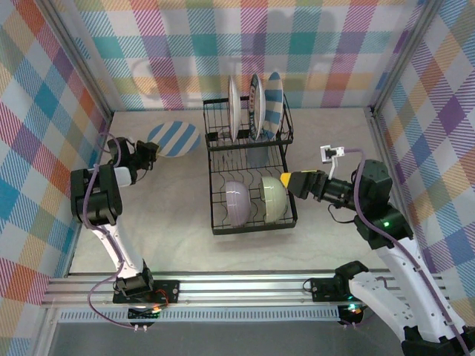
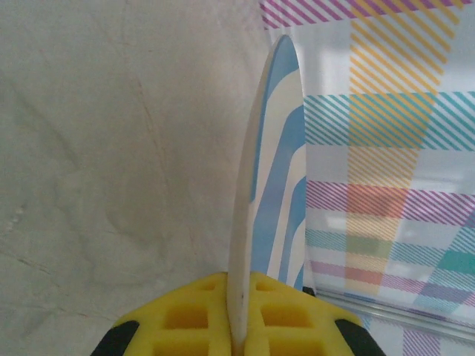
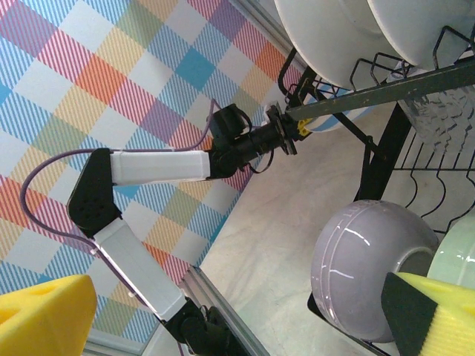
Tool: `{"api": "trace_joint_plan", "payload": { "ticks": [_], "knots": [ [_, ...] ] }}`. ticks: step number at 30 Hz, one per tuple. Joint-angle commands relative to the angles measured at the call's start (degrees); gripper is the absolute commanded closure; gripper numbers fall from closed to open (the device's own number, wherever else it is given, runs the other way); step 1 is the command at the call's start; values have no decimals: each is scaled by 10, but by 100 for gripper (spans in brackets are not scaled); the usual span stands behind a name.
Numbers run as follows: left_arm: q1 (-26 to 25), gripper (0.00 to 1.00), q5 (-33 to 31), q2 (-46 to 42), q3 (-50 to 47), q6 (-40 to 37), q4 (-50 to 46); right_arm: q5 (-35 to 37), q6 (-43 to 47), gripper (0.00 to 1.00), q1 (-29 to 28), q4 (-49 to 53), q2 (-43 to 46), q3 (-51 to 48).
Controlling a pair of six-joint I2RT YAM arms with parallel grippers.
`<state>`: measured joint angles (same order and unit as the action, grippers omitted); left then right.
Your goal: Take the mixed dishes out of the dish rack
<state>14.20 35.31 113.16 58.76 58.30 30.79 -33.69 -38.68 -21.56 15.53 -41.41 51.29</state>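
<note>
Left fingers (image 1: 151, 151) clamped on the rim of a blue-and-white striped plate (image 1: 175, 139). The plate is out of the dish rack (image 1: 213, 200), just to its left over the counter (image 1: 171, 215); contact with the counter cannot be told. Right fingers (image 1: 286, 181) spread wide at the rack's lower level, beside the pale green bowl (image 1: 272, 199), holding nothing. Lavender bowl (image 1: 237, 203) sits next to it. Three plates (image 1: 255, 106) stand upright in the upper level.
</note>
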Motion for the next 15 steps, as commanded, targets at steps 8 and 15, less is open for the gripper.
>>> {"api": "trace_joint_plan", "payload": {
  "ticks": [8,15],
  "knots": [
    [15,100,1,34,36,-39,13,-1,-11,1,-2,2,13,-14],
    [18,100,-2,42,53,-56,-16,1,-17,1,-2,2,14,-16]
  ]
}}
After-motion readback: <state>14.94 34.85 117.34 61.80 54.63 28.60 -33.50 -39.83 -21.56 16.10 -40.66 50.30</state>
